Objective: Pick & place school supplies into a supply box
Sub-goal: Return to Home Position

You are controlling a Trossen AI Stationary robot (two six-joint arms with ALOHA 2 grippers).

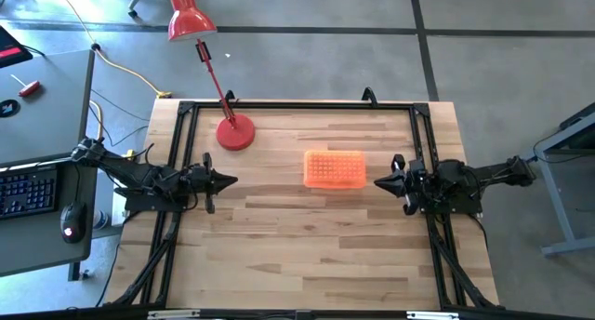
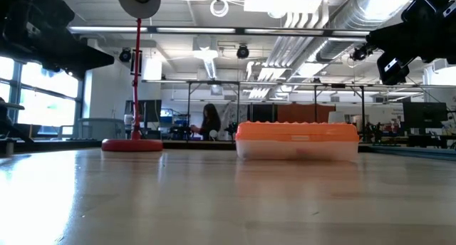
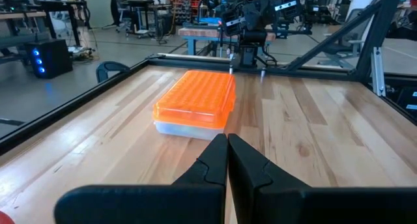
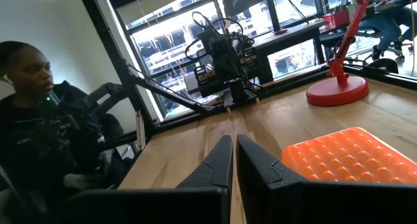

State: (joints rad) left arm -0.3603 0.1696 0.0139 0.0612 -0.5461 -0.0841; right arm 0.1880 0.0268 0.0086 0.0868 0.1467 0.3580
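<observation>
The supply box, clear with an orange gridded lid, rests flat on its base near the table's middle, lid shut; it also shows in the low view, the left wrist view and the right wrist view. No pencils, pens or scissors show in any view. My left gripper is shut and hovers at the table's left side, pointing toward the box; its fingertips meet. My right gripper is shut and hovers just right of the box, fingertips together.
A red desk lamp stands with its round base on the table's far left part, its stem leaning past the far edge. A black frame rail rims the table. A person sits beyond the table's near edge. Bare wood lies toward the near edge.
</observation>
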